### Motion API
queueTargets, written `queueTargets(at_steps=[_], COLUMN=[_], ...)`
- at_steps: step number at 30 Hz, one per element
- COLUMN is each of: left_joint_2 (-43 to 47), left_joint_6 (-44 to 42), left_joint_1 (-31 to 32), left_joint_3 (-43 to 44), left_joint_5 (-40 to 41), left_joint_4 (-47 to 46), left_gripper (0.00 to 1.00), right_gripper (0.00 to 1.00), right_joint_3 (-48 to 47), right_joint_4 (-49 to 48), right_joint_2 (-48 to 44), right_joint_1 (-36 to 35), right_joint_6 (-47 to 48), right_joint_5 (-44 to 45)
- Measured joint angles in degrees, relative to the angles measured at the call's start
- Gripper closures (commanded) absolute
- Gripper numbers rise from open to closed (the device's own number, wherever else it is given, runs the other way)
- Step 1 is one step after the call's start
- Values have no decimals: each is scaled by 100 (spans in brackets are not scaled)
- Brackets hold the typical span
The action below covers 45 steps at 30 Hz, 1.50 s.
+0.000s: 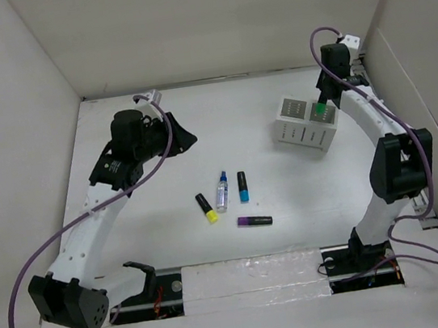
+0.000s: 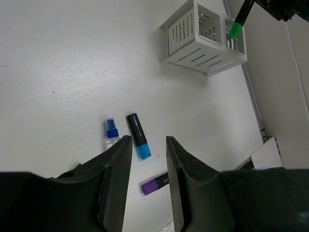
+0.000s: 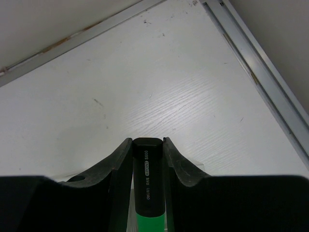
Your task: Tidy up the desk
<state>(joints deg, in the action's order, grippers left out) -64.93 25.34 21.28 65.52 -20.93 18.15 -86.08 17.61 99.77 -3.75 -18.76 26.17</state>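
Worktop (image 1: pixel 305 193) is walled in white and spread beneath both arms. Green highlighter (image 2: pixel 235 29) is clamped, green end down, in right gripper (image 3: pixel 148 144) over organizer (image 1: pixel 301 134) by far right corner, presumably for slotting in. Left gripper (image 2: pixel 147 140) is held parted and empty. Blue highlighter (image 1: pixel 243 187) and purple highlighter (image 1: pixel 255 221) are left loose mid-worktop, nearer front edge.

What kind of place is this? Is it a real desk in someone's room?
Probably a robot test bench, not a bedroom. The white desk is boxed in by plain walls, two robot arms are bolted at its front edge, and only a few highlighters, a small bottle and an organizer are set out.
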Motion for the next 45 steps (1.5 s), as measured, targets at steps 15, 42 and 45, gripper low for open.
queueTargets(at_steps=[15, 42, 45], left_joint_2=[-774, -1071, -962], left_joint_6=[-249, -166, -127], left_joint_1=[0, -76, -103], left_joint_3=[778, 1032, 872], left_joint_5=[20, 17, 39], left_joint_4=[-70, -70, -28], left_gripper=[69, 71, 71], right_gripper=[47, 74, 56], right_joint_3=[1106, 1786, 1834], right_joint_4=[-627, 199, 356], right_joint_2=[-208, -1543, -1193], right_joint_1=[-632, -2798, -3163], right_joint_6=[-114, -579, -634], right_joint_5=[796, -922, -1123])
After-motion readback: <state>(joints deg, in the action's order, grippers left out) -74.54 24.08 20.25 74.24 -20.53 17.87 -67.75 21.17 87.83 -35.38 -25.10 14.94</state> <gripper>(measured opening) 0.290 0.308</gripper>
